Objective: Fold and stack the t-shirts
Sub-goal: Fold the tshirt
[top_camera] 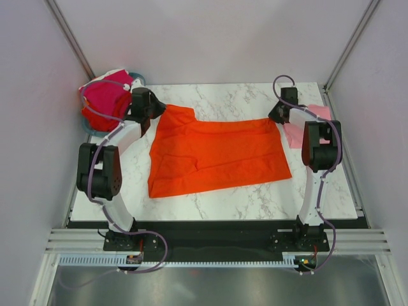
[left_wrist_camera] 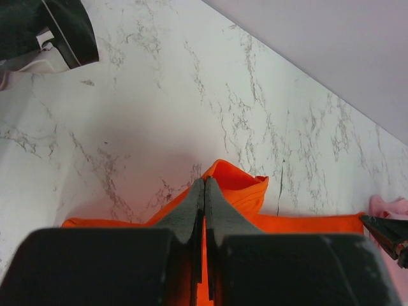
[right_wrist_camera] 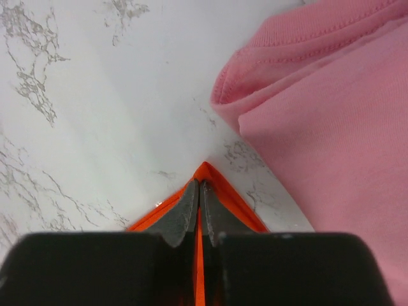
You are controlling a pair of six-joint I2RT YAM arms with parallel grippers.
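Observation:
A bright orange-red t-shirt (top_camera: 217,156) lies spread on the marble table. My left gripper (top_camera: 155,108) is shut on its far left corner; in the left wrist view (left_wrist_camera: 205,185) the orange cloth (left_wrist_camera: 239,188) bunches just past the tips. At the far right corner my right gripper (top_camera: 278,115) is shut on the same shirt, and its wrist view (right_wrist_camera: 199,186) shows an orange point of cloth (right_wrist_camera: 239,204) pinched between the jaws. A light pink t-shirt (top_camera: 301,131) (right_wrist_camera: 331,127) lies folded just right of that gripper.
A teal basket (top_camera: 89,124) at the table's far left corner holds magenta and red shirts (top_camera: 105,99) with white cloth on top. Grey walls close in on both sides. The black rail (top_camera: 217,239) with the arm bases runs along the near edge.

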